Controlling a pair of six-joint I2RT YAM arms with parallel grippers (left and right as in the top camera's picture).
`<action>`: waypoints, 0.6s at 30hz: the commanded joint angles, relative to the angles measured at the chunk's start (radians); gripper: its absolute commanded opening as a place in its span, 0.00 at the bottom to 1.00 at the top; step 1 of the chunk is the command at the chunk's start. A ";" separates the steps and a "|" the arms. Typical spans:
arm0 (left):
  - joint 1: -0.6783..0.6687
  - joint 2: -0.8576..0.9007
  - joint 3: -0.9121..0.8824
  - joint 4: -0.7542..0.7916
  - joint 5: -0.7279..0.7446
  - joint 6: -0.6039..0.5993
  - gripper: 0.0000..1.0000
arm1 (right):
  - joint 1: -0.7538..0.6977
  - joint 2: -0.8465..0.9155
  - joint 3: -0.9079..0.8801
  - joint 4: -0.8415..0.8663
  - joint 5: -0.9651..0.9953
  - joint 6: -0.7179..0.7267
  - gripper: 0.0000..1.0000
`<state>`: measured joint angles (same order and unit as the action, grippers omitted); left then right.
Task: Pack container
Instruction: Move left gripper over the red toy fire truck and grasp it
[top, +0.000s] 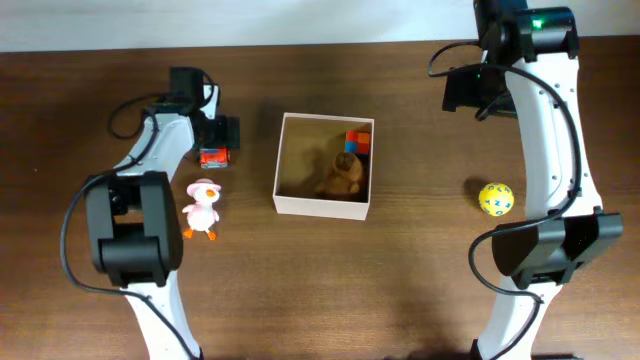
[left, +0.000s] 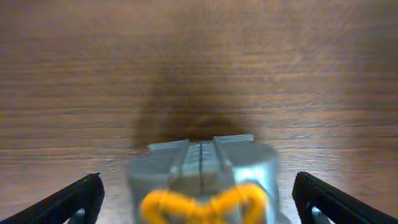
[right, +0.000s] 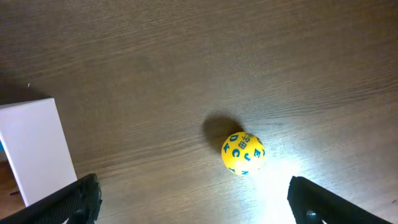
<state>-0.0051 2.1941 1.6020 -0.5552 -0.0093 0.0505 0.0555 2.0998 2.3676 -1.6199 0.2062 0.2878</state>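
Dark wood-grain table (top: 420, 260) under both arms. At centre, the container (top: 322, 208), open-topped, white-walled, already holding a brown toy (top: 345, 172) and a red-and-blue block (top: 358, 141). Outside it, 3 loose pieces: a small red-and-grey toy (top: 215, 156), a pink-hatted duck (top: 203, 210) just beside that, and a yellow ball (top: 495, 199) well apart on the other side. Left gripper (left: 199, 208) low over the red-and-grey toy, fingers (left: 78, 198) spread wide, 1 on each side, touching neither flank as far as visible; long axis of the toy hard to judge from so close. Probably the next pick, then a carry inward: container off toward table centre from these fingers, nothing in between. Right gripper (right: 199, 208) also spread wide and empty, nearer the ball, ahead of its fingertips and slightly off centre.
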 joint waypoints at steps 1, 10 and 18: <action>-0.001 0.020 0.021 0.006 0.021 0.019 0.99 | -0.004 -0.029 0.015 0.001 0.015 0.009 0.99; -0.002 0.020 0.021 0.007 0.021 0.019 0.97 | -0.004 -0.029 0.015 0.001 0.015 0.009 0.99; -0.001 0.020 0.021 0.002 0.021 0.019 0.68 | -0.004 -0.029 0.015 0.001 0.015 0.009 0.99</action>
<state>-0.0055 2.2013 1.6028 -0.5522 0.0002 0.0635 0.0555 2.0998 2.3676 -1.6199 0.2062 0.2882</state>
